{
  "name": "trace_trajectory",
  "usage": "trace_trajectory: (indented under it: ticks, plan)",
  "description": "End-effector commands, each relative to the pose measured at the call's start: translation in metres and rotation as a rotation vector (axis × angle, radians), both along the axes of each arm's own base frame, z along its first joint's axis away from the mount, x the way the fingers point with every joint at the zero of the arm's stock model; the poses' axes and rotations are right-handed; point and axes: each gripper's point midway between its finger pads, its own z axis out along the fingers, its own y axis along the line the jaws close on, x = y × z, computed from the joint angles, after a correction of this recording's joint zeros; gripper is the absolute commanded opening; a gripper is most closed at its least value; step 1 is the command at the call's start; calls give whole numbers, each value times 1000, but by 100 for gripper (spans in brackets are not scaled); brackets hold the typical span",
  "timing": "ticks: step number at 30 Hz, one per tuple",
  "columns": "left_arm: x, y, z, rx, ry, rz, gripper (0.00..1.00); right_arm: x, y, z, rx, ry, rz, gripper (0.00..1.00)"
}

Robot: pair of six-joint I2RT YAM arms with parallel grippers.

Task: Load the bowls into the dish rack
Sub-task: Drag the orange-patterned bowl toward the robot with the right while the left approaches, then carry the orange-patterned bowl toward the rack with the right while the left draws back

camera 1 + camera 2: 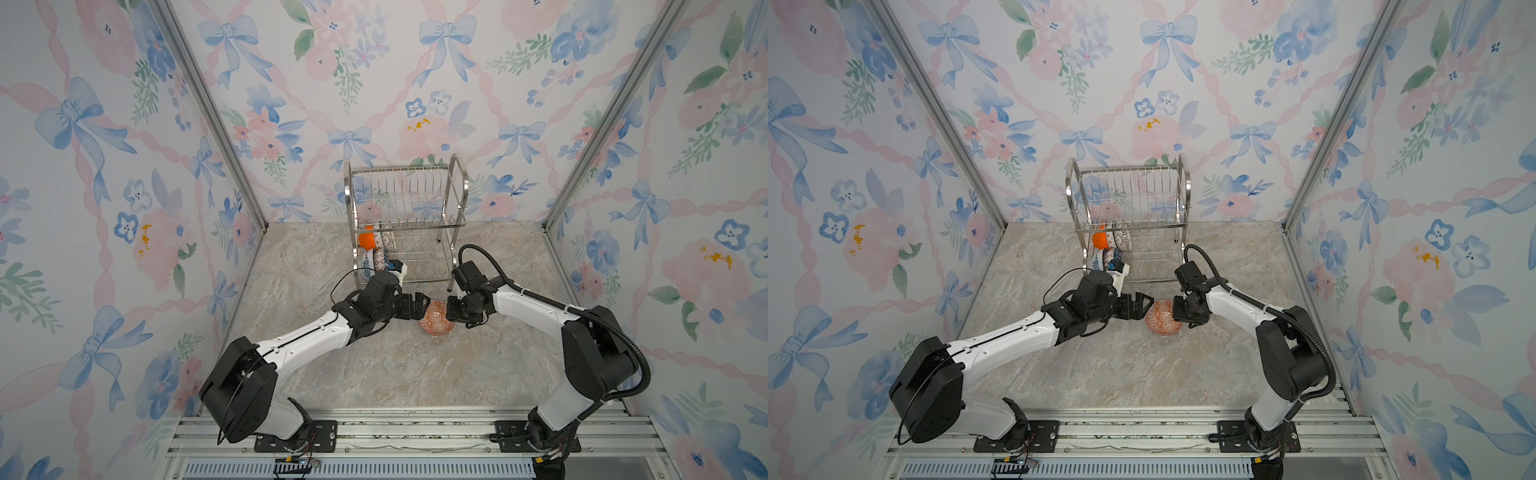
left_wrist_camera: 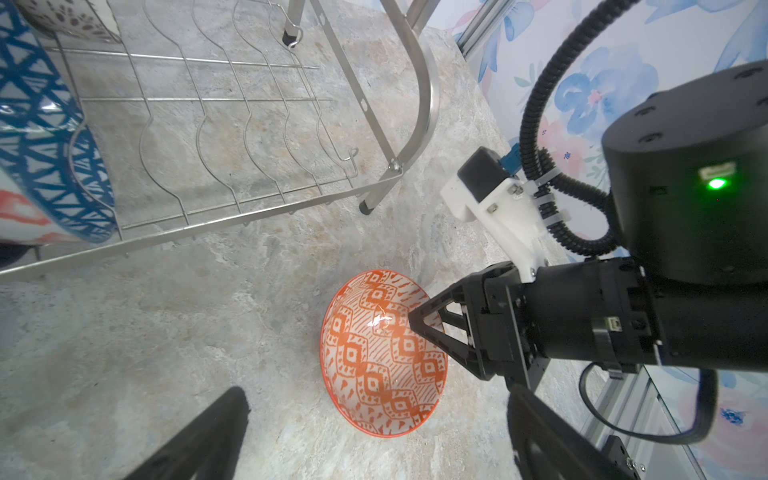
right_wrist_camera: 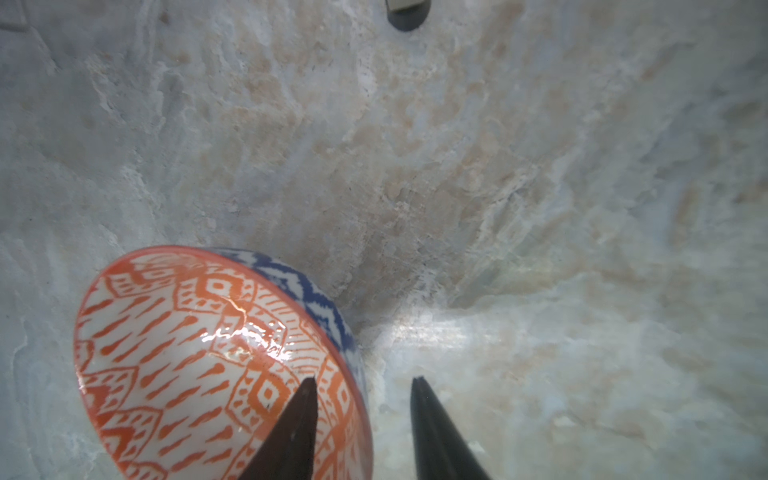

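The orange-red-white patterned bowl (image 1: 434,321) (image 1: 1160,320) (image 2: 382,357) (image 3: 199,357) sits on the marbled desk (image 1: 374,374), mouth up toward the top views, its outer wall blue and white in the right wrist view. The right tool (image 1: 449,318) (image 2: 415,324) (image 3: 363,382) meets it at 3 o'clock, jaws parted astride the rim: one finger over the inside, the other outside and clear of the wall. The left tool (image 1: 422,308) (image 1: 1144,307) hangs at the bowl's 9 o'clock edge, spread wide and gripping nothing. At 12 o'clock, near the bowl, stands the dish rack (image 1: 461,187) (image 1: 1185,183) (image 2: 424,104). Its lower tier holds other bowls on edge at its 9 o'clock end, among them a plain orange bowl (image 1: 365,240) (image 1: 1099,239) and a dark-blue triangle-patterned bowl (image 2: 41,145).
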Motion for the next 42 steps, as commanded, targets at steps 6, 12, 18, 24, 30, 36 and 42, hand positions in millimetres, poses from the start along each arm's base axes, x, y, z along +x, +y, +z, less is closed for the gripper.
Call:
trace_trajectory:
  ticks: [6, 12, 18, 24, 30, 36, 42]
  plan:
    - [4, 20, 8, -43, 0, 40, 98, 2, 11, 48, -88, -118, 82, 57]
    - [4, 47, 12, -71, -2, 104, 98, -5, 49, 57, -82, -150, 172, 65]
    - [1, 79, 6, -101, 24, 180, 98, -12, 86, 37, -93, -108, 263, 66]
    - [-6, 100, -4, -110, 50, 228, 98, -18, 105, 13, -126, -33, 307, 65]
    - [-10, 108, -8, -100, 59, 243, 98, -18, 108, -3, -175, 2, 321, 56]
    - [-9, 109, -8, -100, 56, 249, 98, -17, 108, -11, -247, 25, 351, 45]
    - [-6, 107, -7, -98, 56, 246, 98, -17, 107, -7, -280, 8, 363, 26]
